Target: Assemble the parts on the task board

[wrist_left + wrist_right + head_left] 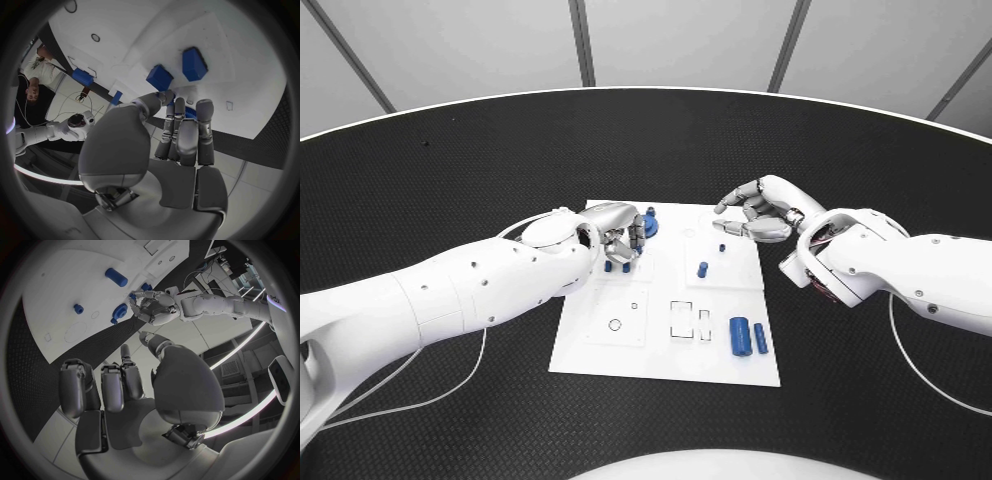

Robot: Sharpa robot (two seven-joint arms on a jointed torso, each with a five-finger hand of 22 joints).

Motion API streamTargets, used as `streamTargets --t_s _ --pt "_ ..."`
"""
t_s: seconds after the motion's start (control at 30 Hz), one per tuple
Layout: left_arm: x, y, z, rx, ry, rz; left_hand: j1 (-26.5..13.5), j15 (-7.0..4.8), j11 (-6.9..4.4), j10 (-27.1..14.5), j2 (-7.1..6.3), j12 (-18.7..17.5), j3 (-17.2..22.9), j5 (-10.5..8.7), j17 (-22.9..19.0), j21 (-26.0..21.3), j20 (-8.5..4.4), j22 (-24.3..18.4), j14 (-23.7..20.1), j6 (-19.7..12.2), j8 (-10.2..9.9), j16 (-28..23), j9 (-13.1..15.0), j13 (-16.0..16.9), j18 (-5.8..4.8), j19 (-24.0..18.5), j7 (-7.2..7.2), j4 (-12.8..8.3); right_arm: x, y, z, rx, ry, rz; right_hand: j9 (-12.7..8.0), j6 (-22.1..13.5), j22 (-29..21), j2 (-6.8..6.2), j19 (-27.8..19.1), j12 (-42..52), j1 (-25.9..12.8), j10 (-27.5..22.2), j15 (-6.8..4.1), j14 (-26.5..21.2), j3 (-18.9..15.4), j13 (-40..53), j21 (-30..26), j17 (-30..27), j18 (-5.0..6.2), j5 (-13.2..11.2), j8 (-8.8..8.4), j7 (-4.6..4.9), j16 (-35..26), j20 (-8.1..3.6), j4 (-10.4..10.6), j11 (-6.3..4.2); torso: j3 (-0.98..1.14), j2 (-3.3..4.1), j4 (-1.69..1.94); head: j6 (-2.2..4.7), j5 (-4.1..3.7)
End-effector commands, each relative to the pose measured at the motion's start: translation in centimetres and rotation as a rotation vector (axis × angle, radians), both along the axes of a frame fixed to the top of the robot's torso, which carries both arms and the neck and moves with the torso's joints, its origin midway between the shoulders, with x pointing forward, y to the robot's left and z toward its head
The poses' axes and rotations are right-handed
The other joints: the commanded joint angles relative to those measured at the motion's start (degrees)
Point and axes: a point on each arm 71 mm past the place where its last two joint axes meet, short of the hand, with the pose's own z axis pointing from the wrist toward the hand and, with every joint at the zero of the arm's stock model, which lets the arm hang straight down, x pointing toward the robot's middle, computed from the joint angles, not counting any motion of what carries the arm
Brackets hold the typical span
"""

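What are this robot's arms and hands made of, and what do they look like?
Both arms are smooth glossy white shells with small dark screw holes. The left hand and right hand are silver metal with dark joints. Thin white cables trail from the arms across the black table.

Head camera looks down; both wrist cameras, seemingly close, share the task board.

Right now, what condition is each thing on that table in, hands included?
Task board: flat on the black table, several slots unfilled.
Two blue parts: lying side by side on the board, untouched.
Small blue part: standing in the board, alone.
Left hand: fingers on a blue part at the board's far edge.
Right hand: fingers curled, holding nothing.
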Motion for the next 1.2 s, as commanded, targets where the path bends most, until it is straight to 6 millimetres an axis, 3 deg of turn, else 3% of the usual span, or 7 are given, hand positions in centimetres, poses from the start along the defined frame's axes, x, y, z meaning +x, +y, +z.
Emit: streamTargets --t_s 0.03,0.63,1.03,1.2 --pt "0.0 0.3 0.3 -0.004 -0.004 0.006 -0.6 -0.16 -0.10 0.2 0.07 0.0 -0.4 -0.26 -0.1 0.2 0.14 0.0 0.2 0.0 0.1 -0.1 0.0 0.0 -0.72 0.4 -0.17 0.0 0.0 0.0 0.0 0.000 0.000 -0.001 -0.1 -0.1 6.6 -0.06 2.2 -0.1 0.1 0.1 -0.35 4.2 0.2 6.6 -0.2 7.3 1.01 0.4 0.20 -0.09 -0.3 -0.46 0.2 -0.25 -0.04 0.04 0.00 0.14 0.15" --pt "0.8 1.8 2.7 -0.048 -0.018 0.049 -0.7 -0.27 -0.20 0.5 0.02 -0.1 -0.5 -0.27 0.0 0.5 0.08 0.5 0.4 0.4 0.1 0.0 0.0 0.0 -0.81 0.9 -0.27 0.0 0.1 -0.1 0.0 -0.001 -0.001 -0.002 -0.1 -0.1 6.6 -0.06 2.2 -0.1 0.1 0.1 -0.35 4.2 0.2 6.6 -0.2 7.3 1.01 0.4 0.20 -0.09 -0.3 -0.46 0.2 -0.25 0.06 0.09 -0.07 0.65 0.74" --pt "1.1 3.0 2.8 -0.034 0.023 0.074 -0.8 -0.31 -0.24 0.7 0.03 -0.2 -0.5 -0.28 -0.2 0.5 0.05 0.6 0.5 0.5 0.0 -0.1 0.0 0.0 -0.83 1.0 -0.31 0.0 0.1 -0.1 0.0 -0.002 0.000 -0.004 -0.1 -0.1 6.6 -0.06 2.2 -0.1 0.1 0.1 -0.35 4.2 0.2 6.6 -0.2 7.3 1.01 0.4 0.20 -0.09 -0.3 -0.46 0.2 -0.25 0.08 0.10 -0.03 0.66 0.68" --pt "1.2 3.5 2.7 -0.022 0.037 0.083 -0.9 -0.32 -0.25 0.7 -0.01 -0.3 -0.6 -0.31 -0.3 0.5 0.04 0.5 0.4 0.6 0.0 -0.1 0.0 -0.1 -0.83 1.0 -0.31 0.1 0.1 -0.1 0.0 -0.002 0.000 -0.004 -0.1 -0.1 6.6 -0.06 2.2 -0.1 0.1 0.1 -0.35 4.2 0.2 6.6 -0.2 7.3 1.01 0.4 0.20 -0.09 -0.3 -0.46 0.2 -0.25 -0.01 0.11 0.02 0.52 0.75"
